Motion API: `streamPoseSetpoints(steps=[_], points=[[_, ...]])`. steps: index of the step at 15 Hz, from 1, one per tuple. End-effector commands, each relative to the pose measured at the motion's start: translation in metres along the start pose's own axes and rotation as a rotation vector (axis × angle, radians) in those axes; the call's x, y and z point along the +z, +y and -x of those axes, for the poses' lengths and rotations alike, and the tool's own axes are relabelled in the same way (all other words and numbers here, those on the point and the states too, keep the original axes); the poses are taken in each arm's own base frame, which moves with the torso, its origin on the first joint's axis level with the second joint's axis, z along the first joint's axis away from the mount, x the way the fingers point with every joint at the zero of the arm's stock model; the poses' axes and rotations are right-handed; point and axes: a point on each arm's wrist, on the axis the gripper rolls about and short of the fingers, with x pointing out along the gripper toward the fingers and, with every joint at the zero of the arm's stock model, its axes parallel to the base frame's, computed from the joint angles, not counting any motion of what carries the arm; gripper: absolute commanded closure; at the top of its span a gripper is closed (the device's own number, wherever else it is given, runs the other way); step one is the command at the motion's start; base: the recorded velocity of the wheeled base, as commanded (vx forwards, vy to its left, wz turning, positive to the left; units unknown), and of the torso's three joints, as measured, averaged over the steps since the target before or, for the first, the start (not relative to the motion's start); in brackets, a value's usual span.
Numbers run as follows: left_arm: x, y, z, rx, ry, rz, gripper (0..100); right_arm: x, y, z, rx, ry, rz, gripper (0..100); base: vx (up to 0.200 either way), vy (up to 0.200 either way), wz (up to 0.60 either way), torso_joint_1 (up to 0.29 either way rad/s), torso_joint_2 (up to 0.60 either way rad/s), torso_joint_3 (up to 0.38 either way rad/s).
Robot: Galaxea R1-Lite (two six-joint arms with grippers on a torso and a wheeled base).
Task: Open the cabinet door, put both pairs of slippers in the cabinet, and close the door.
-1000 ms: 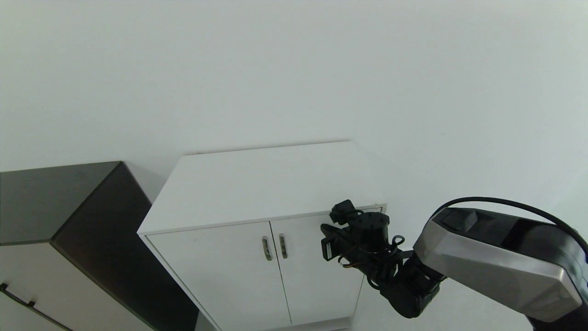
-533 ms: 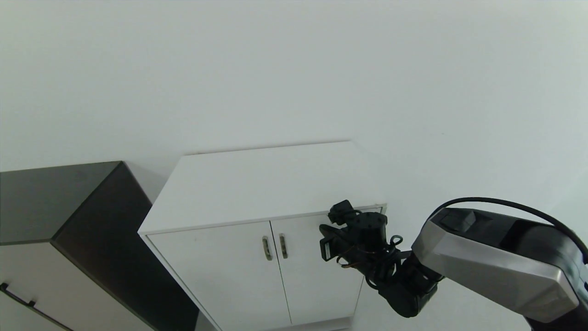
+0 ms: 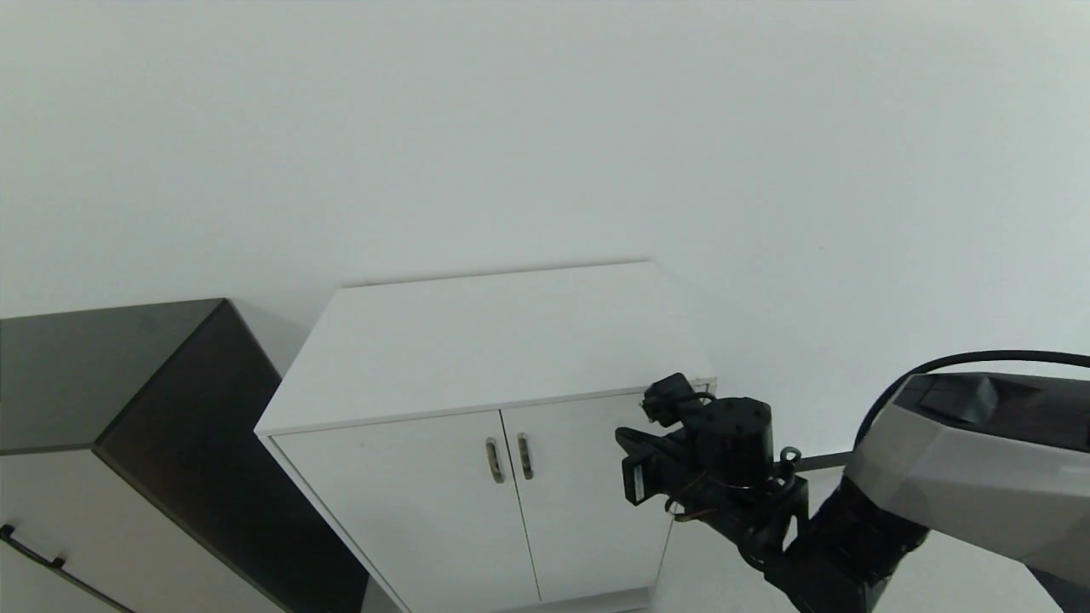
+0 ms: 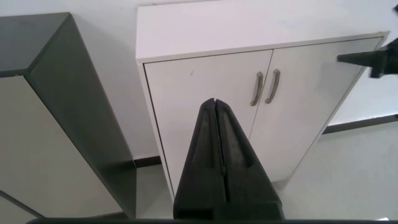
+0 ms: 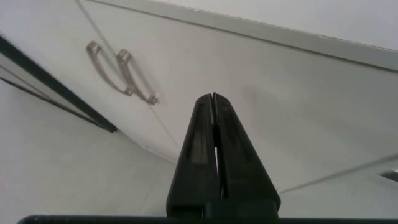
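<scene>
The white cabinet (image 3: 502, 340) stands against the wall with both doors shut. Two metal handles (image 3: 508, 458) sit side by side at the middle seam. My right gripper (image 3: 628, 464) is shut and hovers in front of the right door (image 3: 588, 502), to the right of the handles. From the right wrist, its fingers (image 5: 213, 98) are pressed together, holding nothing, with the handles (image 5: 121, 71) off to one side. My left gripper (image 4: 215, 102) is shut and empty, well back from the left door (image 4: 205, 93). The right gripper's tip (image 4: 367, 59) shows by the cabinet's far corner.
A dark cabinet (image 3: 128, 383) with a pale front and a black handle (image 3: 34, 555) stands close on the left of the white one. A plain white wall (image 3: 545, 128) rises behind both. A dark skirting strip (image 4: 360, 124) runs along the floor.
My right arm has drawn back to the right and slightly up, moving its shut gripper farther from the handles. The cabinet doors stay shut.
</scene>
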Motion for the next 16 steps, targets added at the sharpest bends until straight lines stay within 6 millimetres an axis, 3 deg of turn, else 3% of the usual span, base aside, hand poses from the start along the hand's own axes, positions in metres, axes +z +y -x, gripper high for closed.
streamPoseSetpoints(steps=[1,3,6,8,10,13,14,16], points=[[0.000,0.000,0.000,0.004,0.001,0.002,100,0.016,-0.002,0.041,0.005,-0.038,-0.009,100,0.000,0.000,0.00,0.000,0.00,0.000],[0.000,0.000,0.000,0.004,0.001,0.003,100,0.011,-0.004,0.057,0.007,-0.066,-0.012,100,0.000,0.000,0.00,0.000,0.00,0.000],[0.000,0.000,0.000,0.003,0.001,0.002,100,0.010,-0.006,0.059,0.001,-0.072,-0.012,100,0.000,0.000,0.00,0.000,0.00,0.083],[0.000,0.000,0.000,0.003,0.001,0.005,100,0.020,-0.011,0.067,-0.029,-0.099,-0.013,100,0.000,0.000,0.00,0.005,0.00,0.181],[0.000,0.000,0.000,0.003,0.001,0.005,100,0.032,-0.026,0.088,-0.094,-0.114,-0.018,100,0.000,0.000,0.00,0.005,0.00,0.178],[0.000,0.000,0.000,0.003,-0.001,0.003,100,0.056,-0.049,0.173,-0.225,-0.113,-0.005,100,0.000,0.000,0.00,0.003,0.00,0.052],[0.000,0.000,0.000,0.001,-0.001,0.002,100,0.061,-0.058,0.216,-0.346,-0.104,-0.002,100,0.000,0.000,0.00,0.000,0.00,0.000],[0.000,0.000,0.000,0.001,0.001,0.002,100,0.056,-0.060,0.278,-0.431,-0.072,-0.011,100,0.000,0.000,0.00,0.000,0.00,0.000]])
